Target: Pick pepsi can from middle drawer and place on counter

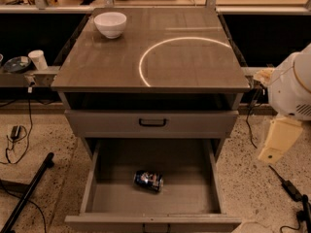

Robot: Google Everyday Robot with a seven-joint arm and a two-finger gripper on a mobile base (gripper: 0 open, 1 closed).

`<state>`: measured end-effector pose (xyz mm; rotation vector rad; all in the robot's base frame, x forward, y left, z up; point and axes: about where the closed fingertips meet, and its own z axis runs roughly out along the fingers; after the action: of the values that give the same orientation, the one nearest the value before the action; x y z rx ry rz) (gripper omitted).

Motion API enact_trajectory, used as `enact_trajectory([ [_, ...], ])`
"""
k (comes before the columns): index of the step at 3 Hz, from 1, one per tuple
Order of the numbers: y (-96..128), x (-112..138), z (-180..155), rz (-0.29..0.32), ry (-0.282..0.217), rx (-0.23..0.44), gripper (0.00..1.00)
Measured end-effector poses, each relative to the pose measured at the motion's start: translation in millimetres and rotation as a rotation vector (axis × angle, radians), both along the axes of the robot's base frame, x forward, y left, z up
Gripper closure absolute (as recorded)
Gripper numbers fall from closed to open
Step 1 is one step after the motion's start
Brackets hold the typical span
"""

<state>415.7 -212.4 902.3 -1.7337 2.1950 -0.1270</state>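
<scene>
The pepsi can [148,180] lies on its side on the floor of the middle drawer [187,191], in the lower centre of the frame. The drawer is pulled out, and the can is a little left of the drawer's middle and apart from all the walls.

The gripper [277,142] hangs at the right edge of the frame, outside the cabinet and higher than the can. From the gripper the can lies to the left and lower, with the right drawer wall between them. The gripper is open.

The long axis of the can runs nearly left to right, with its right end slightly lower in the frame. In my judgement, a grasp from above must close across this axis.

The can is dark blue with white and red marks and pale ends. The counter [194,72] above carries a white bowl [110,24] at upper left.
</scene>
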Motion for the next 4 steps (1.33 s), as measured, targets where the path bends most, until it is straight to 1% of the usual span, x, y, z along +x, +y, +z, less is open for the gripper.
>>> enact_trajectory([
  [2, 6, -6, -36, 0.029, 0.004, 0.018, 0.0],
  [3, 7, -12, -54, 0.041, 0.009, 0.041, 0.0],
  [4, 9, -15, -63, 0.047, 0.015, 0.053, 0.0],
])
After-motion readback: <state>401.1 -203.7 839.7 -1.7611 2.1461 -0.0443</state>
